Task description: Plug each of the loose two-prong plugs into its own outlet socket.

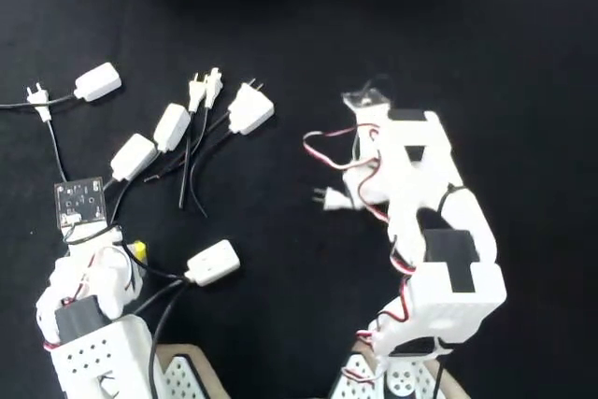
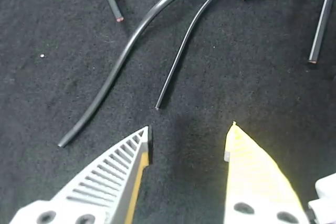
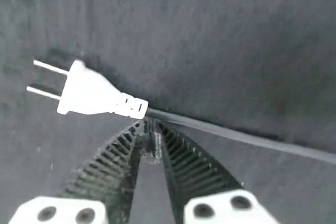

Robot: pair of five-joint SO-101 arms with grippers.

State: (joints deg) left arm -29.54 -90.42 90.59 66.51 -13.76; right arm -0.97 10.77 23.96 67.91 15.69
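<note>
A white two-prong plug [image 3: 89,95] lies prongs outward on the black cloth, its black cable [image 3: 236,136] trailing away. My right gripper [image 3: 149,128] is shut with its tips at the cable just behind the plug body. From above, this plug [image 1: 330,198] sits mid-table at the right gripper [image 1: 353,195]. My left gripper [image 2: 190,128] stands open above bare cloth, with loose cable ends [image 2: 157,107] just beyond it. Several white outlet sockets [image 1: 171,125] lie at the left, with another socket [image 1: 213,262] beside the left arm [image 1: 89,296]. Two loose plugs [image 1: 204,89] lie near the sockets, a third plug [image 1: 37,98] at the far left.
Short black cables [image 1: 187,175] with cut ends fan out between the sockets. Red and white wires [image 1: 322,151] loop off the right arm. Black cloth [image 1: 505,63] covers the table, open on the far right and along the back.
</note>
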